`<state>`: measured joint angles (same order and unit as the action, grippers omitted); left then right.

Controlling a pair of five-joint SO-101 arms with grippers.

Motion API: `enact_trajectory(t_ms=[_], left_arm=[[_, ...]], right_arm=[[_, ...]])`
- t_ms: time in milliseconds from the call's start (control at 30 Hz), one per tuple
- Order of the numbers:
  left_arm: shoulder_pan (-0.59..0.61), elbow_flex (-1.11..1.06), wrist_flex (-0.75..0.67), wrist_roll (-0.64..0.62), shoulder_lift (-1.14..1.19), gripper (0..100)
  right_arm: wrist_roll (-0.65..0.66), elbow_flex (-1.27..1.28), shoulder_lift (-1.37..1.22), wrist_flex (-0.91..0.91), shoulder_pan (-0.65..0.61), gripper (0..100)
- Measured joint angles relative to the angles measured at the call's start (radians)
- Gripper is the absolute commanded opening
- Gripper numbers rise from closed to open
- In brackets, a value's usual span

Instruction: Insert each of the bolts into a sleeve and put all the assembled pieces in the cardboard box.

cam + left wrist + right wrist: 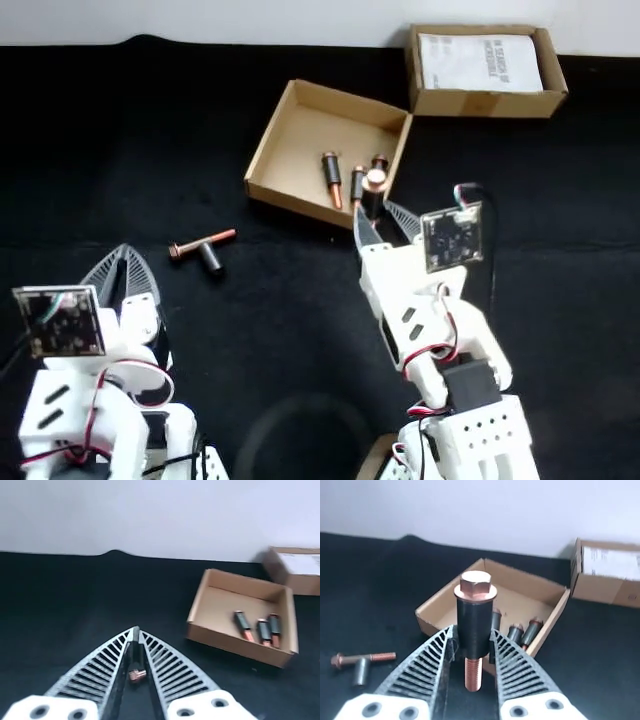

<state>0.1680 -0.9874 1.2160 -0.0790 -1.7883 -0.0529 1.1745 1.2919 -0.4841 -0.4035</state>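
The open cardboard box (300, 150) lies at mid-table with three bolt-in-sleeve pieces (331, 178) inside. My right gripper (376, 212) is shut on a further assembled piece (474, 622), a copper bolt through a black sleeve, held upright just before the box's near wall (445, 597). A loose copper bolt (200, 245) and a black sleeve (211, 257) lie together on the black cloth left of the box. My left gripper (135, 630) is shut, high at the left front, near that pair. A small copper piece (136, 674) shows in the slit between its fingers.
A second cardboard box (485, 70) with a printed sheet inside stands at the back right, beside the open box. Black cloth covers the table, with a white wall behind it. Bare cloth stretches across the left and back left.
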Motion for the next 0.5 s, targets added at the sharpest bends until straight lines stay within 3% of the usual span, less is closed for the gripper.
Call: enact_trajectory(t_ms=[500], left_arm=[[0.253, -0.242, 0.000, 0.000, -0.017, 1]], right_arm=[[0.000, -0.500, -0.537, -0.038, 0.002, 0.6]])
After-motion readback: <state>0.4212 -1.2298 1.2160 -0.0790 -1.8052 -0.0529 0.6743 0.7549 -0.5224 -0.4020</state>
